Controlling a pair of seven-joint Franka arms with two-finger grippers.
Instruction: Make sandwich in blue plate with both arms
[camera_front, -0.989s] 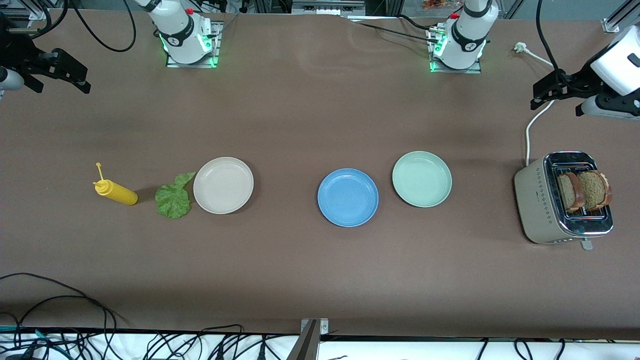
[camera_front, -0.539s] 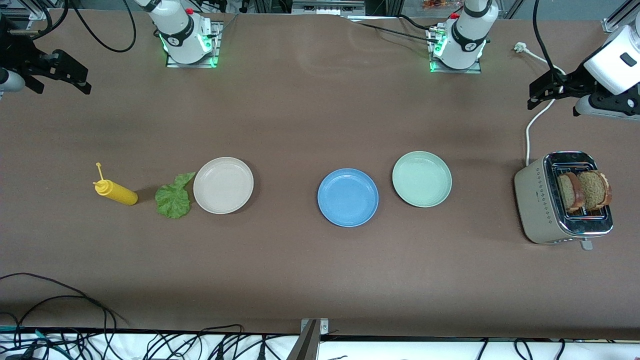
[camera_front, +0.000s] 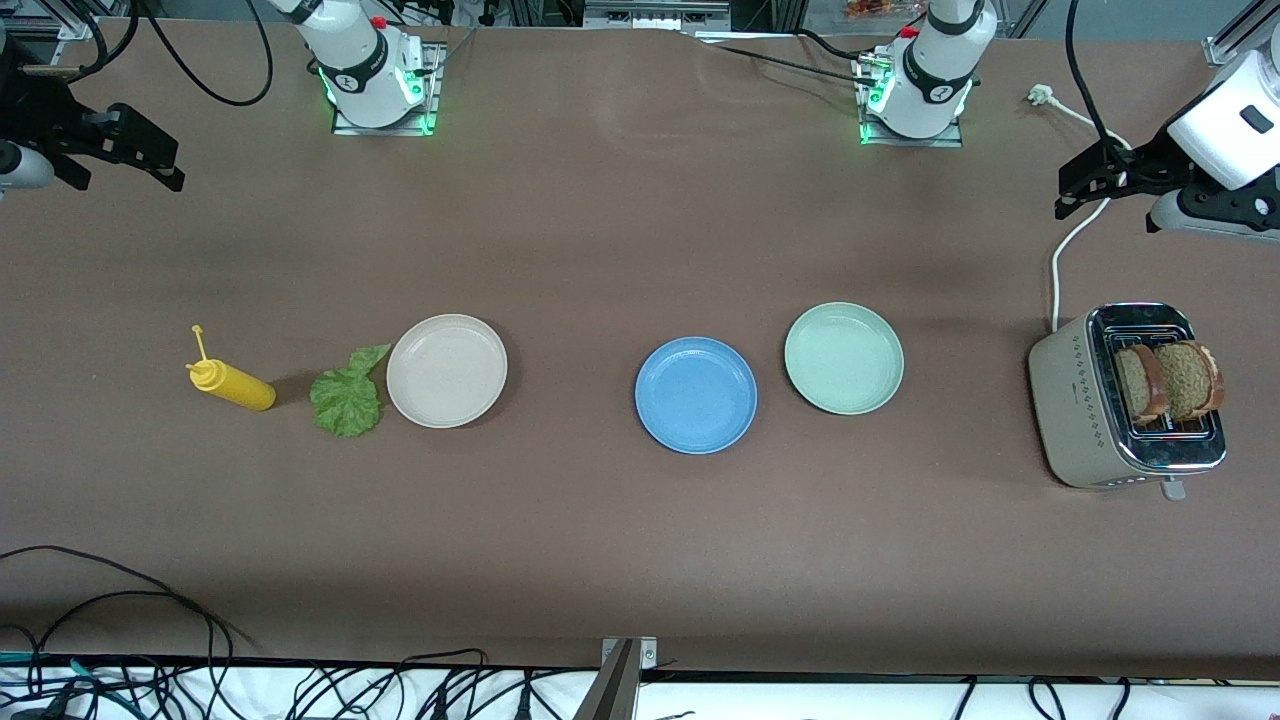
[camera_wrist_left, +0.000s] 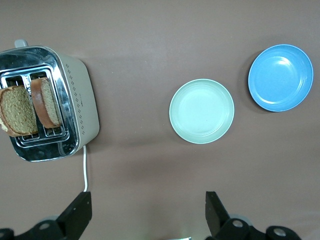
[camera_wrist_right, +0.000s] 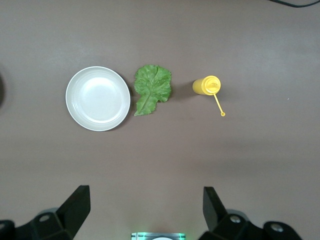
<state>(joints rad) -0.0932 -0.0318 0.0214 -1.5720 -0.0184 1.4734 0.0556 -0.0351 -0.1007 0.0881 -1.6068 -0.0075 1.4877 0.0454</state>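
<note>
The blue plate (camera_front: 696, 395), round, shallow and bare, sits mid-table beside the mint plate (camera_front: 844, 358). Two bread slices (camera_front: 1168, 381) stand in the toaster (camera_front: 1075, 410); the lettuce leaf (camera_front: 347, 395) touches the cream plate (camera_front: 446, 370). Left gripper (camera_front: 1085, 187) and right gripper (camera_front: 150, 160) hang above the table's ends, fingers apart.

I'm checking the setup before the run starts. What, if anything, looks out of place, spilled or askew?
One thing: the lettuce lies on the bare table between the yellow bottle and the cream plate, not on a plate. Nothing is spilled. Both bread slices stand in the toaster; the blue plate is empty.
</note>
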